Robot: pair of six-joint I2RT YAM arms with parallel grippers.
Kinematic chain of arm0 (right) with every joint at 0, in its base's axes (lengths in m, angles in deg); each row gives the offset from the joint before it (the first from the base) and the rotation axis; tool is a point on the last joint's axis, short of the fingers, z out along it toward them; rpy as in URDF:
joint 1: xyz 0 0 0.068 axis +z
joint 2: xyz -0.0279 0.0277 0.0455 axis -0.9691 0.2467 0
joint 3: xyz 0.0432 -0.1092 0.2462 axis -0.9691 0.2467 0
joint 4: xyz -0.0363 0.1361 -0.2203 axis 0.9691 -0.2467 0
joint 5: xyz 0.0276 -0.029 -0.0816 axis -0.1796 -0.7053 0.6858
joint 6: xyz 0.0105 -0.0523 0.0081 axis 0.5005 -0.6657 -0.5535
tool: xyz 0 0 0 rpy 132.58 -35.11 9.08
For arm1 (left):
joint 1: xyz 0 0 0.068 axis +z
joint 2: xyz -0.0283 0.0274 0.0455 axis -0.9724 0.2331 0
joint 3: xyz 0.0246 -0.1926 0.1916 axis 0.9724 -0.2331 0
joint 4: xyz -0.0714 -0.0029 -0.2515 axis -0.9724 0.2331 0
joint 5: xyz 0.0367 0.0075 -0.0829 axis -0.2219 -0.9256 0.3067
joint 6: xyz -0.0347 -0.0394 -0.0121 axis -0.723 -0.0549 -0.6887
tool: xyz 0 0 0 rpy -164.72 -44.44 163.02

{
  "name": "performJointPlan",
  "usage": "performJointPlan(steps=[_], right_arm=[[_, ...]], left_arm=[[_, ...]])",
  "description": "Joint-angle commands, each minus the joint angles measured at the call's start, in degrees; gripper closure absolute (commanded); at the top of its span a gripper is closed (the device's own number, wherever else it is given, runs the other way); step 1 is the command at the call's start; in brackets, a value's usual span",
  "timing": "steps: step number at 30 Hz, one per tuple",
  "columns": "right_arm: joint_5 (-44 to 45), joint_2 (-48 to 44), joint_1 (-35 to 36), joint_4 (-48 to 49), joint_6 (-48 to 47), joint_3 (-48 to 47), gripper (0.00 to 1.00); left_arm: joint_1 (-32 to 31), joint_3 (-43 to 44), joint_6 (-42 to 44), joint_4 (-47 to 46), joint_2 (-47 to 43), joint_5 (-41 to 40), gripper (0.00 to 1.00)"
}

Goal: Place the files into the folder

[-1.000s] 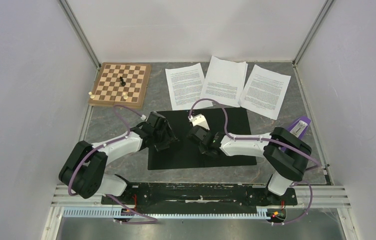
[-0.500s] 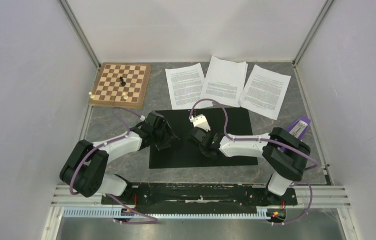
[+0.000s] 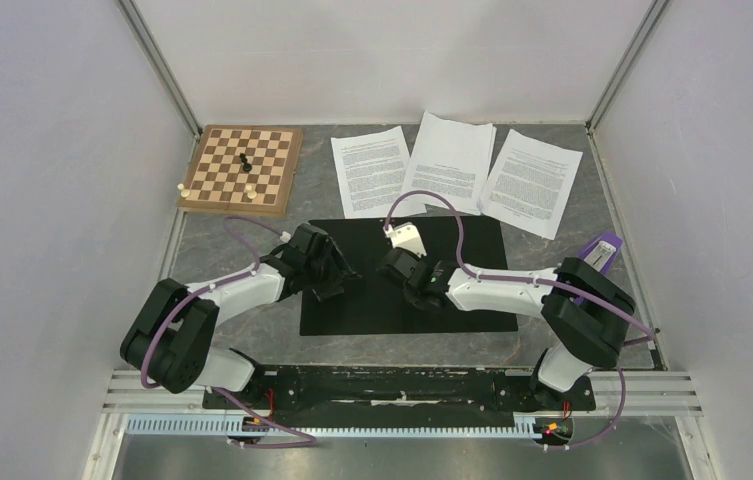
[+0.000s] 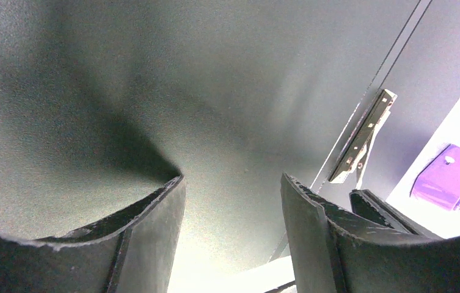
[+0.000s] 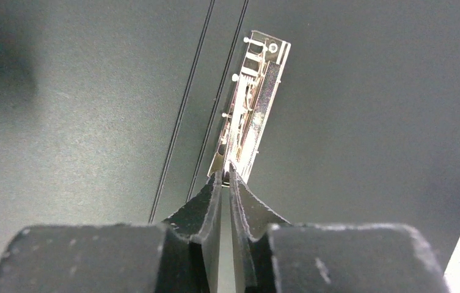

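On the grey bench [image 3: 537, 245], the folder [image 3: 472, 240] lies open at the middle, black inner faces up. Beyond its far edge three printed files [image 3: 449, 160] lie side by side, with a wooden chessboard [image 3: 242, 168] at far left. The left fingers [image 3: 340, 285] hover over the folder's left half, spread wide and empty. The right fingers [image 3: 394, 268] stand almost together, tips at the end of the folder's metal clip [image 5: 251, 104]; I cannot tell whether they pinch it.
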Motion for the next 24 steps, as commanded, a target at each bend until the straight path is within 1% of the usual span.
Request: performJointPlan(steps=[1,3,4,6,8,9,15,19,21,24], right_arm=[[-0.54,-1.0,-1.24,-8.23,-2.03,-2.04,0.87],[-1.44,-1.79,-1.24,-7.7,-2.51,-3.2,0.82],[-1.73,-2.32,-1.2,-6.93,-2.66,-3.48,0.78],[-1.75,-3.26,-1.24,-6.03,-3.11,-3.93,0.66],[-1.86,-3.83,-1.53,-5.09,-3.59,-3.9,0.58],[-2.26,-3.99,-1.93,-4.51,-3.84,-3.74,0.56],[-5.49,-8.41,-4.44,0.13,-5.17,1.56,0.53],[-12.2,-10.52,-6.28,4.9,-5.15,5.57,0.49],[-14.48,-10.78,-6.66,6.71,-4.91,6.04,0.47],[-15.62,-10.7,-7.05,7.38,-4.73,5.45,0.47]], left_arm=[[0.47,-5.58,1.71,11.45,3.83,-7.39,0.32],[0.02,-5.32,1.81,11.97,3.03,-7.91,0.32],[-0.46,-4.76,2.15,12.83,2.68,-8.5,0.32],[-1.54,-3.04,2.92,15.14,2.07,-10.26,0.31],[-2.69,-0.68,4.19,18.37,1.03,-13.08,0.3],[-3.14,0.52,4.89,20.0,0.32,-14.59,0.3],[-5.9,6.18,9.81,25.57,-4.21,-19.05,0.29],[-9.05,9.16,12.22,28.34,-4.47,-20.8,0.29],[-9.87,9.84,13.19,29.35,-4.47,-21.16,0.29],[-10.71,11.21,15.22,31.22,-5.14,-21.38,0.29]])
